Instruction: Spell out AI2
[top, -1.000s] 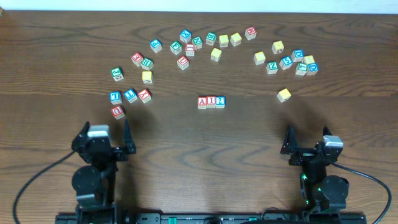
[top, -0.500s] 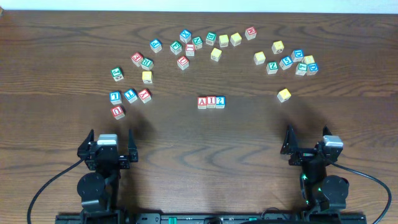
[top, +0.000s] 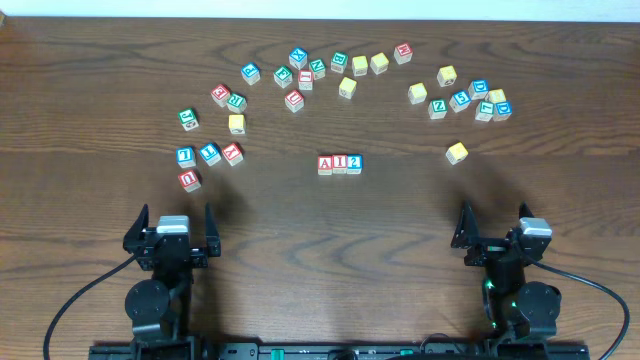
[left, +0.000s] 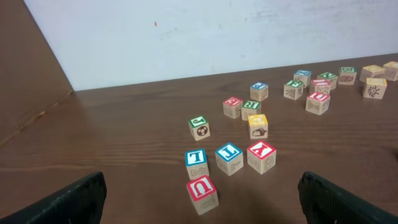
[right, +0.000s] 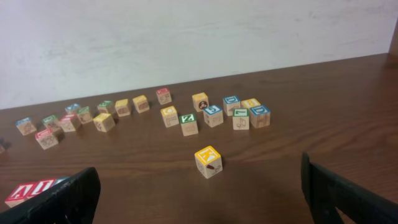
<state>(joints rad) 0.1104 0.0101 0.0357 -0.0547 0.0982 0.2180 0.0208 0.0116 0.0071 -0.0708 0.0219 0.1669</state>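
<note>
Table (top: 400, 230): A (top: 325, 165), I (top: 340, 164), 2 (top: 354, 164) in row at centre; L end effector (top: 174, 214) just backed off. It + R end effector (top: 495, 222) open, empty. Prob done.

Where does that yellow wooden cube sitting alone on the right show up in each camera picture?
Overhead: the lone yellow wooden cube lies right of centre, right of the A-I-2 row.
Left wrist: not in it.
Right wrist: lower middle, standing alone.
Shared landmark: the white wall along the top of every view.
</note>
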